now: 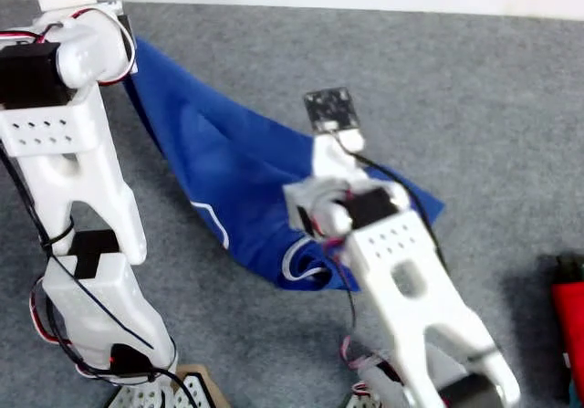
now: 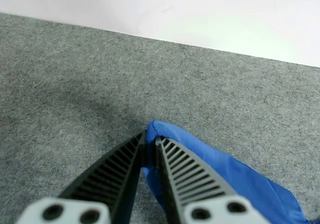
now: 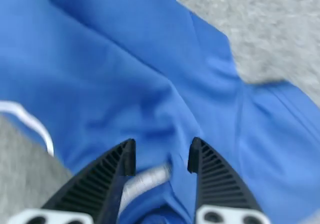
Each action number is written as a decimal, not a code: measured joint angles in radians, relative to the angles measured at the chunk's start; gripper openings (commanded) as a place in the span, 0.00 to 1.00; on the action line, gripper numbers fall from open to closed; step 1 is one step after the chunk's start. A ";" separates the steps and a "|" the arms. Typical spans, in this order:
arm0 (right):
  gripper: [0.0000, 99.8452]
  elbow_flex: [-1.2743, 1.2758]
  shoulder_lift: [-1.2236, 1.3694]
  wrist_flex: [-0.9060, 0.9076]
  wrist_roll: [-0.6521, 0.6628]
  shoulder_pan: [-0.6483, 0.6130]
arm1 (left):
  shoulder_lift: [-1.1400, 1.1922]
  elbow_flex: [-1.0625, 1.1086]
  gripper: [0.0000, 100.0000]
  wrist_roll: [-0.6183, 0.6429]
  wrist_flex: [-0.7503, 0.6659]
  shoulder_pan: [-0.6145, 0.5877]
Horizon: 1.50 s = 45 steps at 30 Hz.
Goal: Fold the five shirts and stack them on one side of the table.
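Observation:
A blue shirt (image 1: pixel 239 185) with white trim lies stretched across the grey table, one corner lifted toward the back left. My left gripper (image 2: pixel 150 145) is shut on that lifted corner of the blue shirt (image 2: pixel 210 164), held above the felt near the far wall. The left arm (image 1: pixel 68 143) stands tall at the left of the high view. My right gripper (image 3: pixel 161 156) hovers open just over the middle of the blue shirt (image 3: pixel 125 68), with a white trim band (image 3: pixel 145 180) between its fingers. The right arm (image 1: pixel 365 221) reaches over the shirt's near edge.
Grey felt (image 1: pixel 474 88) covers the table, with open room at the back right. A red object (image 1: pixel 570 321) sits at the right edge. A white wall (image 2: pixel 200 8) borders the table's far side.

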 measured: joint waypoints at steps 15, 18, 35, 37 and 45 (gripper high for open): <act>0.18 -0.032 0.414 -0.368 -0.021 0.014 | 0.000 0.000 0.01 0.000 0.000 0.000; 0.18 -0.058 0.454 -0.376 -0.021 0.043 | 0.000 0.000 0.01 0.000 0.000 0.000; 0.00 -0.138 0.632 -0.379 0.015 0.048 | 0.000 0.000 0.01 0.000 0.000 0.000; 0.01 -0.149 0.634 -0.377 0.015 0.055 | 0.000 0.005 0.01 0.000 0.000 0.000; 0.01 -0.213 0.486 -0.287 0.015 0.235 | 0.000 0.137 0.01 0.000 0.000 0.000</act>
